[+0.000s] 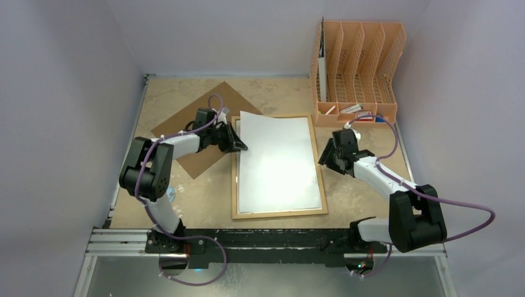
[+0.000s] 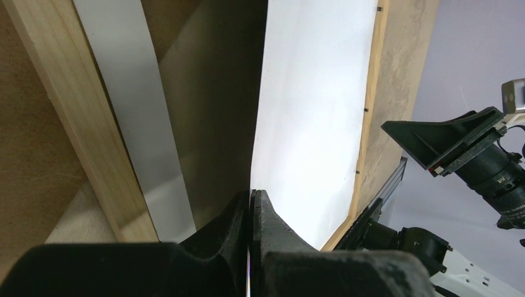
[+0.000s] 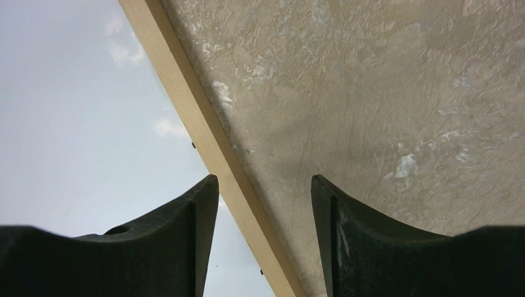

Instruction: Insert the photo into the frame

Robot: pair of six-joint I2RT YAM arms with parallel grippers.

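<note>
At the middle of the table (image 1: 204, 198) the frame (image 1: 278, 214) lies flat, its long axis running from 6 o'clock to 12 o'clock and its far end leaning a little toward 11. Its thin light-wood border shows on all four sides. A white sheet (image 1: 278, 161) covers most of the inside and has the same long axis. The sheet's far edge reaches past the frame's border at 12 o'clock. Its upper face is blank, so I cannot tell whether it is the photo turned face down. In the left wrist view the sheet (image 2: 316, 111) stands raised along its 9 o'clock edge. Beneath it a strip of white mat runs beside the wooden border (image 2: 80, 124). The left gripper (image 1: 240, 146), at the frame's 10 o'clock corner, has its jaws pressed together on that raised edge (image 2: 251, 195). The right gripper (image 1: 324, 159) hangs at the frame's 3 o'clock side with its jaws standing wide and holding nothing. In its own view (image 3: 263, 179) one finger is over the pale inside of the frame and the other is over bare table, with the wooden border (image 3: 204, 142) between them. A brown fibreboard panel (image 1: 192, 124) lies at 10 o'clock, turned like a diamond under the left arm. An orange file organiser (image 1: 359, 62) stands at 1 o'clock, right next to the frame's far right corner.
</note>
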